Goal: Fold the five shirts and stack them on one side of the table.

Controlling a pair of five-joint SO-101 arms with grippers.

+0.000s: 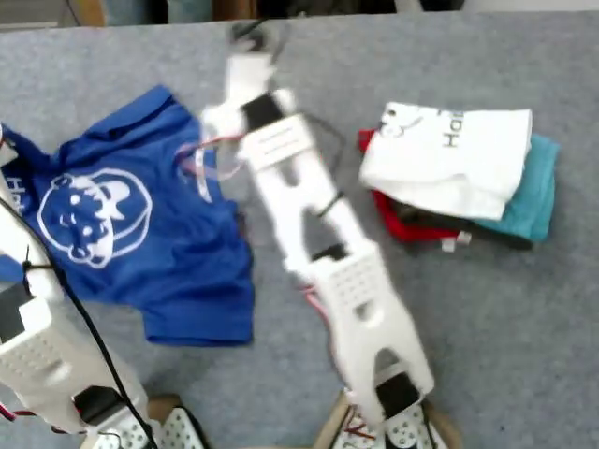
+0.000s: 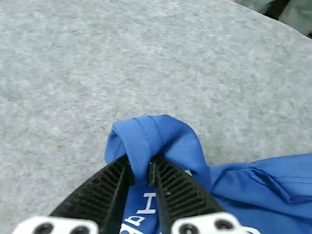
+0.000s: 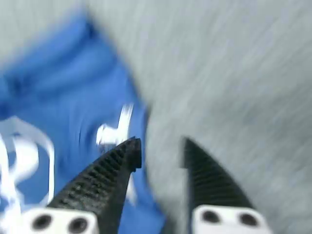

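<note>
High view gives me a grey, cloth-covered counter (image 1: 524, 327) with a blue shirt (image 1: 140, 234) of soft fabric spread open on its left half, the white bear print facing up. Well apart from it, on the right half, sits a stack of folded shirts (image 1: 459, 178): a white folded shirt (image 1: 449, 154) on top, a teal folded shirt (image 1: 538, 192) sticking out beneath it on the right, and a red folded shirt (image 1: 398, 220) showing at the left; something dark lies under those, but I cannot make it out. The white right arm (image 1: 328, 253) stretches from the near edge up the middle of the counter, between the blue shirt and the stack. The left arm (image 1: 37, 346) runs along the left edge. In the left wrist view my left pincer (image 2: 140, 168) is clamped on a bunched fold of the blue shirt (image 2: 151, 136), the cloth squeezed between the ribbed black fingers (image 2: 107, 185). In the right wrist view, which is blurred, my right pincer (image 3: 161, 146) is spread with nothing between its tips, above the spot where the blue shirt's (image 3: 63, 107) edge meets bare counter (image 3: 234, 73).
</note>
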